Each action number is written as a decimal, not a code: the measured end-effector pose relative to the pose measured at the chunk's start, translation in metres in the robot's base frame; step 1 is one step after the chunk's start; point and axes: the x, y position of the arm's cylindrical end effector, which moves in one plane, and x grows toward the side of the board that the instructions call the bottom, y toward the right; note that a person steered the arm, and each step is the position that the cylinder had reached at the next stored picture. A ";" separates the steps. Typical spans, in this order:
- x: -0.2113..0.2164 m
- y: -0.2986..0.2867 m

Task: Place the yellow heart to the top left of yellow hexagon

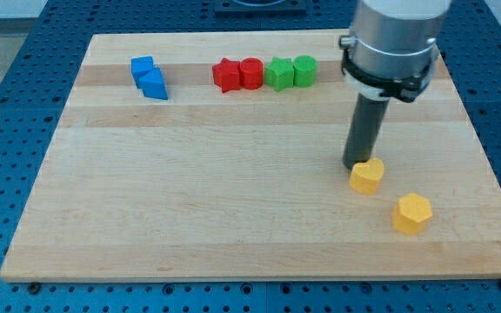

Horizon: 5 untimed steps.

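No jaws are fitted to this arm, so neither an opening nor a closed hold can be reported; the arm ends in a straight dark rod. My tip [358, 166] is seen resting at table height just behind the yellow heart [367, 175], at the heart's eleven o'clock edge. The two appear to be touching, though the exact contact is hidden by the block's top. Nothing is carried by the rod.

The yellow heart is found on the wooden table [233, 200] in the right half of the view, below the middle. Its outline is too small for a long axis to be read with certainty; the rounded side seems turned toward eleven o'clock, and the point toward five.

The yellow hexagon [412, 213] lies at the heart's four o'clock, near it but apart, with bare wood showing between them. The heart is therefore placed at about ten o'clock from the hexagon.

Along the far side of the table, a row of other blocks is seen: two blue blocks [149, 77] touching each other at the view's left, then two red blocks [238, 75] side by side, then two green blocks [290, 72] side by side. All are well apart from my tip.
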 end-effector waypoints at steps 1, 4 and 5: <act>0.009 0.013; 0.019 -0.006; 0.035 -0.007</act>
